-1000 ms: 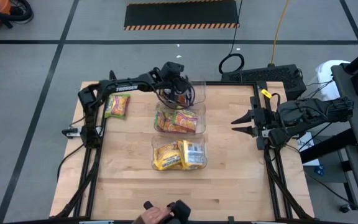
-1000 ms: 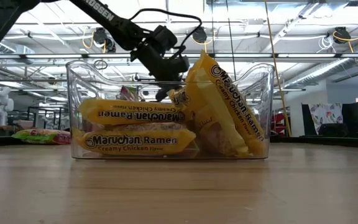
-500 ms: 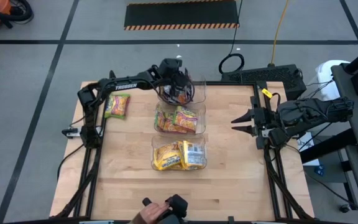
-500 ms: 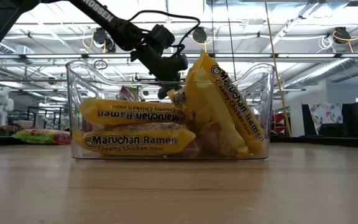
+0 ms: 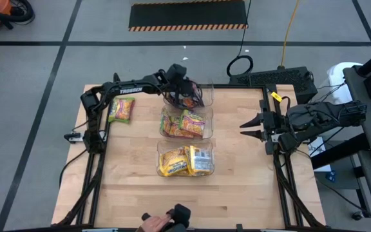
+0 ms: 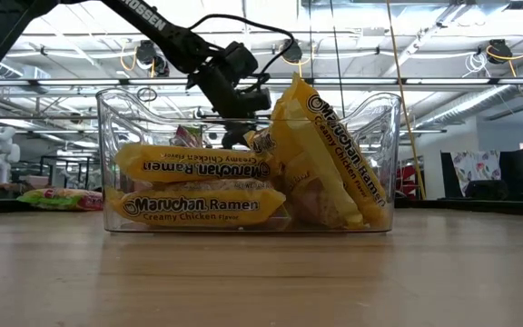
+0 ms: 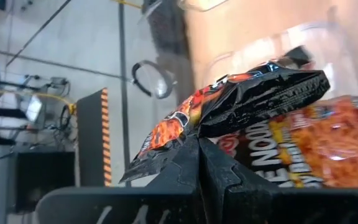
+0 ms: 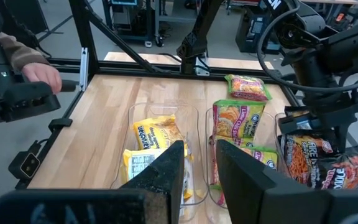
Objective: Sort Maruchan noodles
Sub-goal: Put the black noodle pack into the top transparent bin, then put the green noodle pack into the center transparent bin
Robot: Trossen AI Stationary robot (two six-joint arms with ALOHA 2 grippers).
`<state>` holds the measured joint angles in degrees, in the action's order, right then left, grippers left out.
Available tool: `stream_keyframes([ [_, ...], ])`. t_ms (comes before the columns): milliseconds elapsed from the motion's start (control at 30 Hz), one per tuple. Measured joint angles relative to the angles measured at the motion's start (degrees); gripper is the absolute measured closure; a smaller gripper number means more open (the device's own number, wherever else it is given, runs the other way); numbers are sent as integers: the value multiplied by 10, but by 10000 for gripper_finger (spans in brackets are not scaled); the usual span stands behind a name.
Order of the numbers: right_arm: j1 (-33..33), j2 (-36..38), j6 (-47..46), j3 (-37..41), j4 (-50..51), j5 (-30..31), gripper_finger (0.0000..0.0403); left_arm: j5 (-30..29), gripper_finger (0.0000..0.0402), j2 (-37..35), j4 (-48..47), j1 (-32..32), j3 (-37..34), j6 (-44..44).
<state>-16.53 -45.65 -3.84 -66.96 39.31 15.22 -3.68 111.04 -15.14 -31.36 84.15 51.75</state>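
Observation:
Three clear bins stand in a row down the table's middle. The near bin holds yellow Maruchan packets. The middle bin holds green-yellow and orange packets. My left gripper is over the far bin, shut on a dark black-red packet, with another dark packet lying in the bin beneath. One green-yellow packet lies flat on the table near the left arm's base. My right gripper waits open at the table's right edge. My left gripper pinches the dark packet by a crumpled edge between its two shut fingers, coming from above and pointing down into the far bin. The packet juts out past the fingertips, tilted, above the packet that lies in the bin.
The near bin fills the middle of the low view and hides most of what is behind it. A person's hand holds a device at the near table edge, also visible as a hand. Bare wood lies left and right of the bins.
My left gripper has edged slightly down and toward the table's left over the far bin, staying shut on the dark packet. The person's hand at the near edge has shifted a little.

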Motion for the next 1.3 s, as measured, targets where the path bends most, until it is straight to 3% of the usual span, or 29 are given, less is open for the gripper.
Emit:
stream_keyframes([
  [200,0,0,0,0,0,0,312,-75,381,0,17,9,1,-24],
  [467,0,0,-5,0,0,-3,312,-106,353,0,22,23,1,-29],
  [733,0,0,-15,0,0,-2,312,-311,344,-20,48,60,1,28],
  [967,5,-3,-15,0,0,6,312,-328,344,-122,-25,88,1,-145],
  [1100,17,-16,-15,0,-1,28,312,-321,344,-203,-127,99,1,-267],
  [1300,50,-64,2,0,-23,13,312,-249,344,-322,-306,125,1,-439],
])
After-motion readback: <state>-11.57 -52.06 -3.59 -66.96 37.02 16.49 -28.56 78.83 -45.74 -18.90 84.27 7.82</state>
